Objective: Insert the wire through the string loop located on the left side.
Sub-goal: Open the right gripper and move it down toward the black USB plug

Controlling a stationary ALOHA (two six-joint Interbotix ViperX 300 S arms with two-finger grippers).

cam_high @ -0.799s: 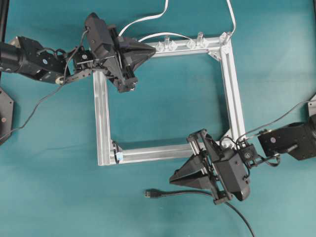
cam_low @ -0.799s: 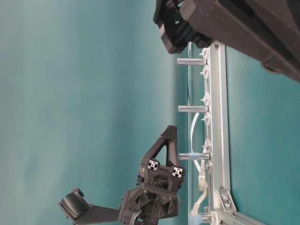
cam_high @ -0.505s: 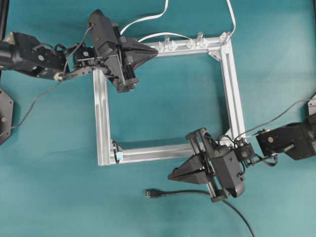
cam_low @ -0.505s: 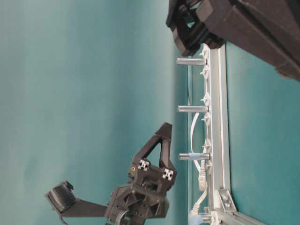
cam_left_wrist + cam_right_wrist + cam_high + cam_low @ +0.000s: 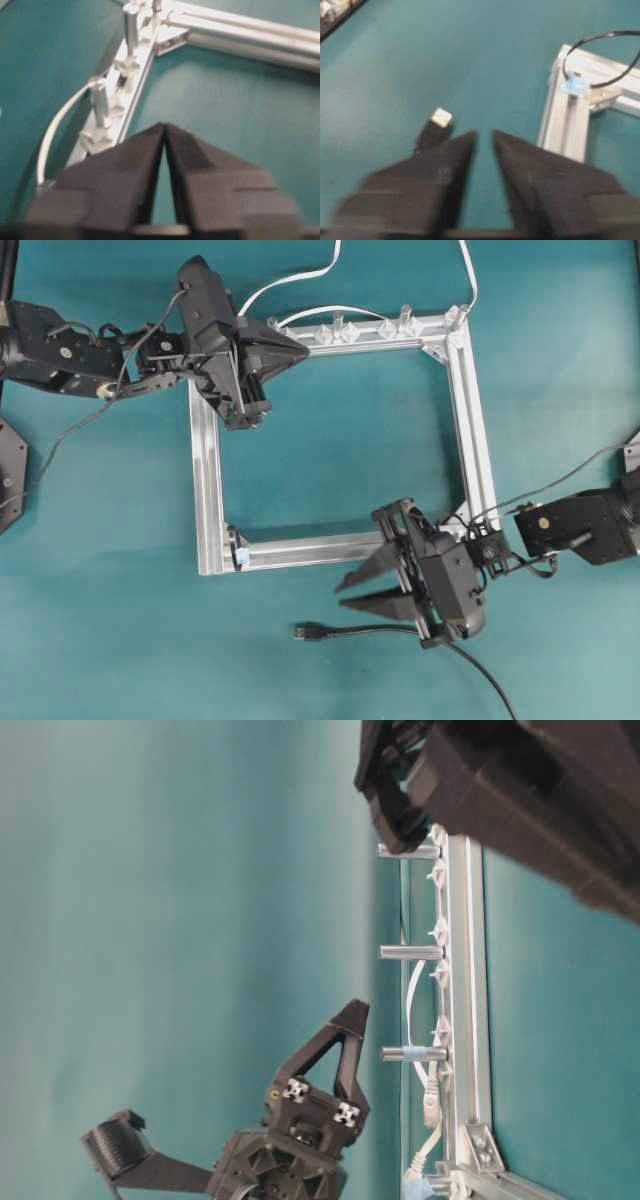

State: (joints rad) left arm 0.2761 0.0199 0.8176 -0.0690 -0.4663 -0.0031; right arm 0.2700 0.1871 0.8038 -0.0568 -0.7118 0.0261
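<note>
Wire [image 5: 400, 630]: lies loose on the teal table [image 5: 340, 450], below the frame's bottom rail; I do not hold it. From the plug it runs right, passes under my right pincer and leaves at the lower right.
Plug [image 5: 306, 632]: on the table at the wire's left end, metallic tip pointing left. In my right wrist view it [image 5: 434, 127] sits just ahead of my left-hand finger, apart from it.
String loop [image 5: 602, 57]: thin dark loop standing at the frame's bottom-left corner, with a small pale blue tab [image 5: 574, 84] at its foot. From overhead the tab [image 5: 239, 556] shows on that corner, well left of the plug.
Right pincer [image 5: 348, 596]: jaws parted to a moderate gap, nothing between them, tips pointing left, between the bottom rail and the wire. It is above the table; contact with the wire I cannot tell.
Left pincer [image 5: 304, 348]: at the frame's top-left corner, fingertips drawn together to a point, only a thin slit behind them, gripping nothing.
Frame [image 5: 208, 480]: square of aluminium rails flat on the table.
Clips [image 5: 340, 332]: clear plastic, in a row on the top rail.
White cables [image 5: 300, 278]: two, leaving the top rail toward the upper edge.
</note>
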